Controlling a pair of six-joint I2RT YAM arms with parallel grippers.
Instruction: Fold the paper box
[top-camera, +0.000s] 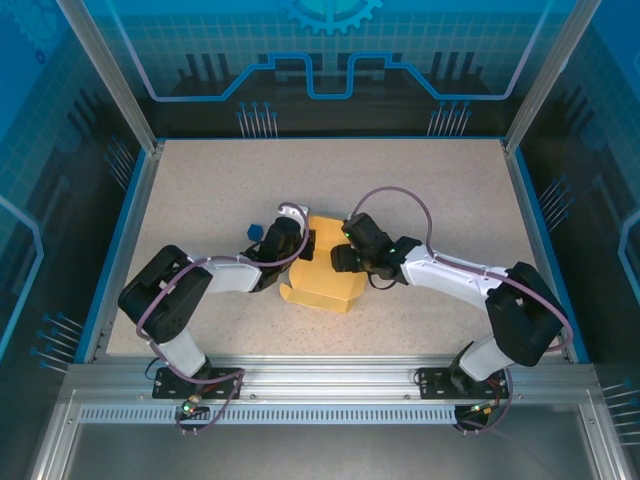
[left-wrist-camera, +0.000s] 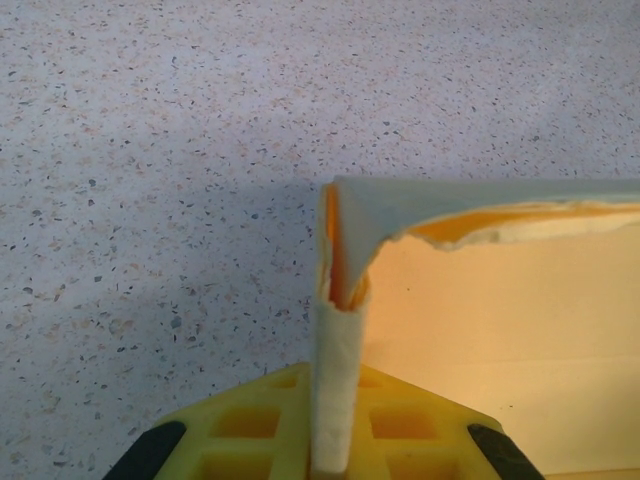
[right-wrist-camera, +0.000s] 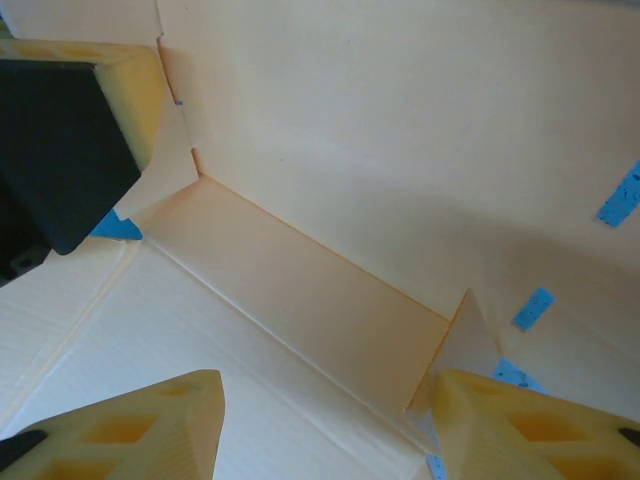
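Currently, the left end effector (left-wrist-camera: 335, 425) pinches 1 upright wall of the paper box (left-wrist-camera: 500, 330) at mid-worktop (top-camera: 200, 190). The edge there looks frayed, so pulling may tear it. Beyond, the right end effector (right-wrist-camera: 320, 420) stands spread above the box interior; closing carelessly could crease a panel.

The left arm (top-camera: 225, 275) and right arm (top-camera: 450, 272) are black and white. A purple cable (top-camera: 400, 190) runs along each. The right tool (right-wrist-camera: 325, 390) has chunky yellow fingers (right-wrist-camera: 150, 430).
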